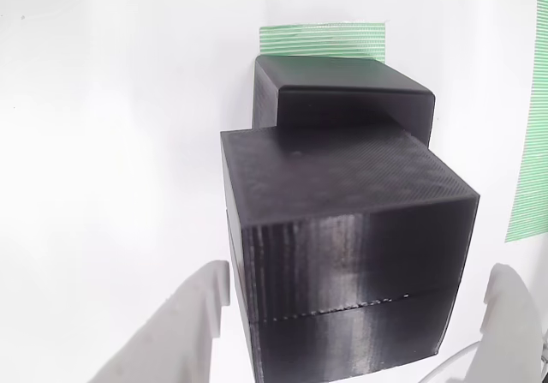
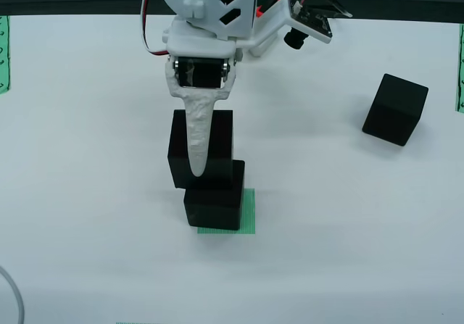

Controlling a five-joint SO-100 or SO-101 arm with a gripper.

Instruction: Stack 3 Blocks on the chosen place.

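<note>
Gripper (image 2: 197, 166): white fingers either side of the upper block (image 2: 216, 139), open around it. In the view that rides on the gripper, this block (image 1: 342, 246) sits between both fingertips (image 1: 184, 332), with a gap at the right one.

Upper block sits on the lower block (image 2: 217, 201), offset left in the front view, overhanging it.

Lower block rests on the green-striped patch (image 2: 249, 212); stripes show past its right side.

Third block (image 2: 395, 109) lies well apart, right, tilted. No legible writing.
</note>
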